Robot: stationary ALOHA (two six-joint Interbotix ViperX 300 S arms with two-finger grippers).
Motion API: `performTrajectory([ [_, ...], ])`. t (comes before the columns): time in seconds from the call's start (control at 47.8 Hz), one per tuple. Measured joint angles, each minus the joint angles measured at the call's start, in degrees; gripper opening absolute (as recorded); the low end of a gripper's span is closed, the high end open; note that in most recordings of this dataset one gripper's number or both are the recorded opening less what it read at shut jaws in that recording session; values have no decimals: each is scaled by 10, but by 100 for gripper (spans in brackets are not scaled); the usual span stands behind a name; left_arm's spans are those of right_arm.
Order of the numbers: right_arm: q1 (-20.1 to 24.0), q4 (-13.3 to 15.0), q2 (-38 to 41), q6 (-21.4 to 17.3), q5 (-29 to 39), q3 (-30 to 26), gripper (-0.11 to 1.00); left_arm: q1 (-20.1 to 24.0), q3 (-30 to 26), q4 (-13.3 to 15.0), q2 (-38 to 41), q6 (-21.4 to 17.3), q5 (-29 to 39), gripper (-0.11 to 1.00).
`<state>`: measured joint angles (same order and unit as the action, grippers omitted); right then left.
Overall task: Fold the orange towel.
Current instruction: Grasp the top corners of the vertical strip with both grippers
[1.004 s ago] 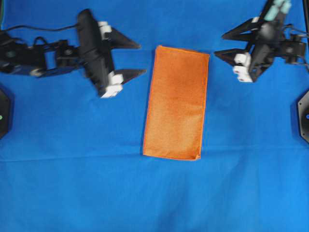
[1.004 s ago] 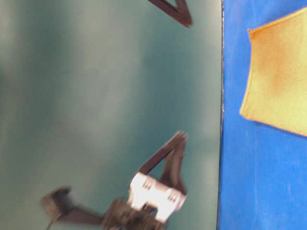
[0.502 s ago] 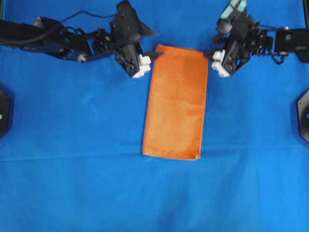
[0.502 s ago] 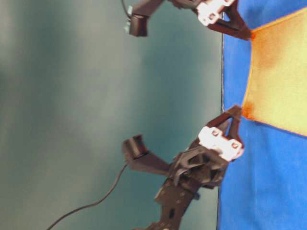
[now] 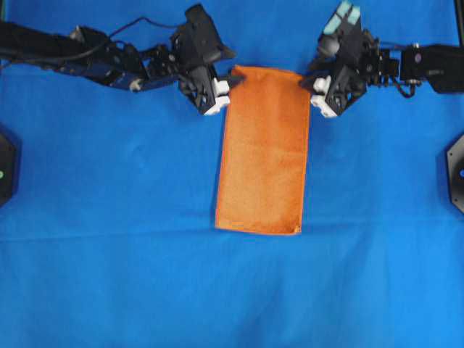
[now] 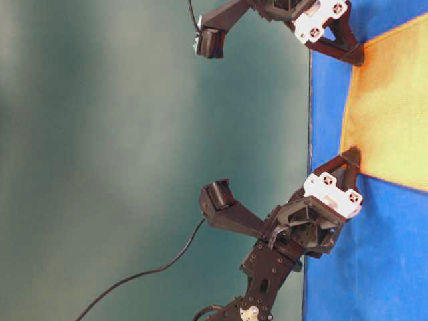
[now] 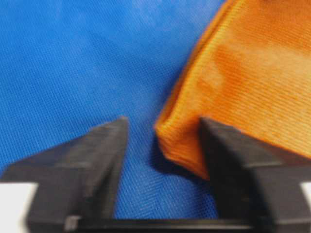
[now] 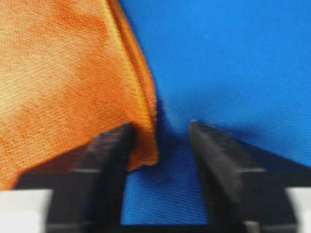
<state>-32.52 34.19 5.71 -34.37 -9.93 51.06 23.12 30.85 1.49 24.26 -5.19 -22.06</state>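
Starting at the left of the overhead view, we see a black hexagonal mount [image 5: 6, 168] at the edge of the blue cloth [image 5: 109, 275] that covers the tabletop. Above it the left arm [image 5: 87, 56] stretches in from the far left corner, a thin black cable [image 5: 138, 23] looping along it. Its left gripper [image 5: 226, 78] is down at the far-left top corner of the orange towel [image 5: 264, 152]. In the left wrist view we catch the jaws parted, one finger [image 7: 92, 160] on bare blue cloth and the other finger [image 7: 243, 165] over the orange fabric, the corner of the orange towel [image 7: 233, 82] sitting in the gap between them; nothing is pinched there.

In the middle, the orange towel lies flat as a long narrow rectangle, folded double, well clear of everything but the two grippers at its top corners.

On the right, the right gripper [image 5: 313, 85] meets the other top corner, its arm [image 5: 428, 61] coming in from the right edge. In the right wrist view the jaws stand open, straddling the layered hem of the orange towel [image 8: 63, 77], one finger [image 8: 109, 150] over the towel, the other [image 8: 218, 155] on the blue cloth. A second black mount [image 5: 457, 170] sits at the far right edge.

In the table-level view both grippers touch down at the towel's edge, against a dull green backdrop [image 6: 100, 134].
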Motion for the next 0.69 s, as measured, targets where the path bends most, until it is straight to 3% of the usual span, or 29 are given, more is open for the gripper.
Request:
performTrajectory([
  [0.105,9,3,2,4,-2,-4,10,-1,-1,-1,0,-8,5,16],
  [0.146,11,5,2,4,-2,-4,3,-2,-1,-2,0,-12,5,8],
  [0.209,11,8,3,2,-3,-4,3,-4,0,-2,0,-16,4,3],
  [0.69,6,12,1,7,18,-29,3,-6,23,-2,-19,-19,13,3],
])
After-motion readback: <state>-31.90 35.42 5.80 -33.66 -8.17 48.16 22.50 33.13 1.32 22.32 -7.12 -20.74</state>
